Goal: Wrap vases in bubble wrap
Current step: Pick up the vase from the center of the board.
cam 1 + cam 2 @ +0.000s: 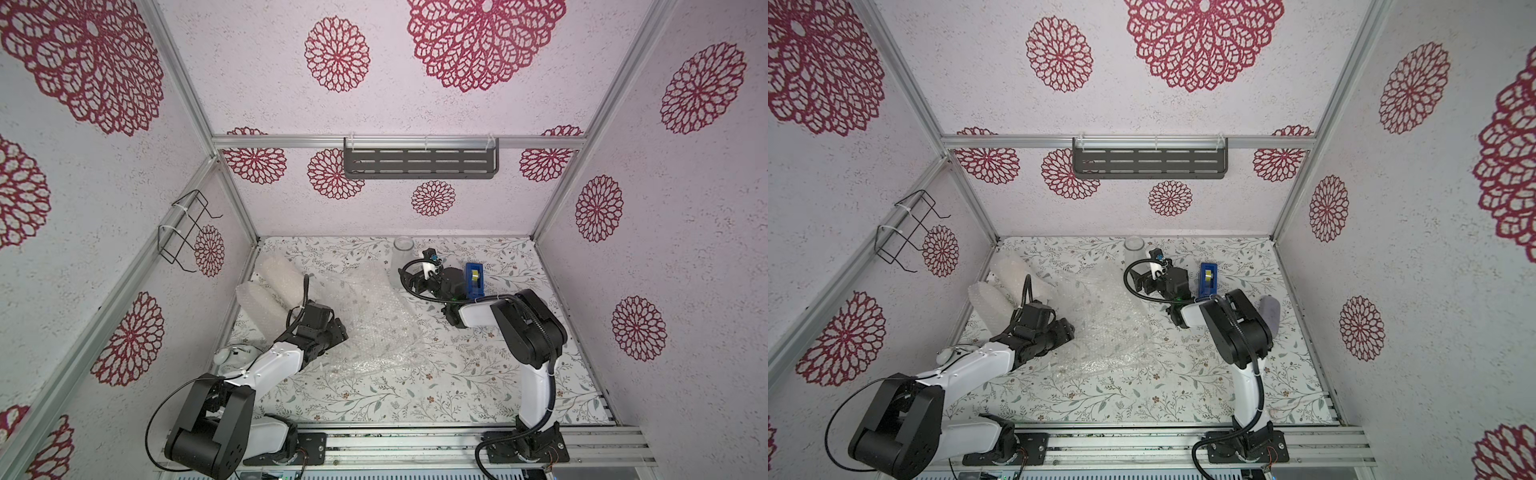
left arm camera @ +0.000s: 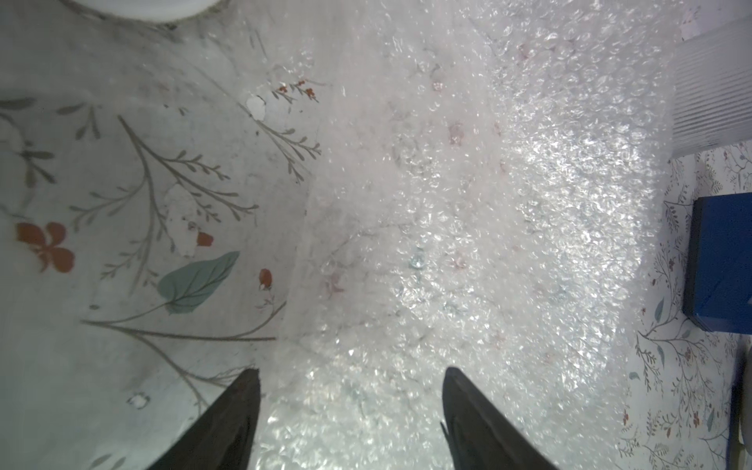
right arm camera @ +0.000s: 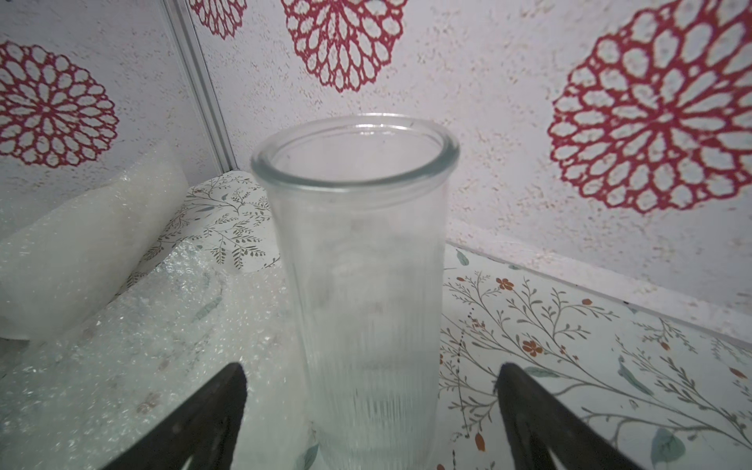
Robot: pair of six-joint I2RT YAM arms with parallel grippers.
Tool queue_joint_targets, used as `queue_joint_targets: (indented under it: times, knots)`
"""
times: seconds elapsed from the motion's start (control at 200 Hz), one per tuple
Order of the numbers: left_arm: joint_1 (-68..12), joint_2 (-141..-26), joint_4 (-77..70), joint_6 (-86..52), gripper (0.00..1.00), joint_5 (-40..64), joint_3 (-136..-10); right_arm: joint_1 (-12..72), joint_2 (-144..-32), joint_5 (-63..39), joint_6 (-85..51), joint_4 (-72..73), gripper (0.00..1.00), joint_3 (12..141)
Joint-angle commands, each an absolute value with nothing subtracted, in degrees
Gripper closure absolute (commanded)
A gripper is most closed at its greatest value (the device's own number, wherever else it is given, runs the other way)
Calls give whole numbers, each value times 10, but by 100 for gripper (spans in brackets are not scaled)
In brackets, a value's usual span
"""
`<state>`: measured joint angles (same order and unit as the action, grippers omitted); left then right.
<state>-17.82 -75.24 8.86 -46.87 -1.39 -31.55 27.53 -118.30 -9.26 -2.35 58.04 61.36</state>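
While two bundles (image 1: 282, 277) at ten o'clock look wrapped, the twelve-o'clock vase (image 3: 366, 285) stands bare; right gripper (image 3: 370, 366) straddles it wide, left gripper (image 2: 350, 372) wide over sheet (image 1: 374, 324).

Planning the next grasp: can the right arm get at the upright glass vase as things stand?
Probably yes: the right gripper is open and the glass vase stands straight ahead of its spread jaws, nothing in between.
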Motion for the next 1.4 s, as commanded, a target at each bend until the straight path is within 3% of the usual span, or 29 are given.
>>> queue_joint_targets:
  times: [0.0,0.48,0.58,0.711,0.976,1.396]
  knots:
    - [-172,-750,83,-462,25,-24,-316,273,-1200,-116,-20,613,3,650]
    - [-178,-830,102,-462,25,-24,-344,272,-1290,-103,-44,559,8,772]
    - [-181,-845,100,-459,26,-18,-351,272,-1291,-101,-50,560,16,778]
    - [-189,-872,102,-450,28,-9,-372,271,-1277,-79,-61,569,34,772]
    - [-219,-931,99,-445,33,-4,-423,259,-1185,-15,-52,587,39,688]
    - [-288,-1020,75,-465,37,52,-533,252,-940,48,-27,542,42,486]
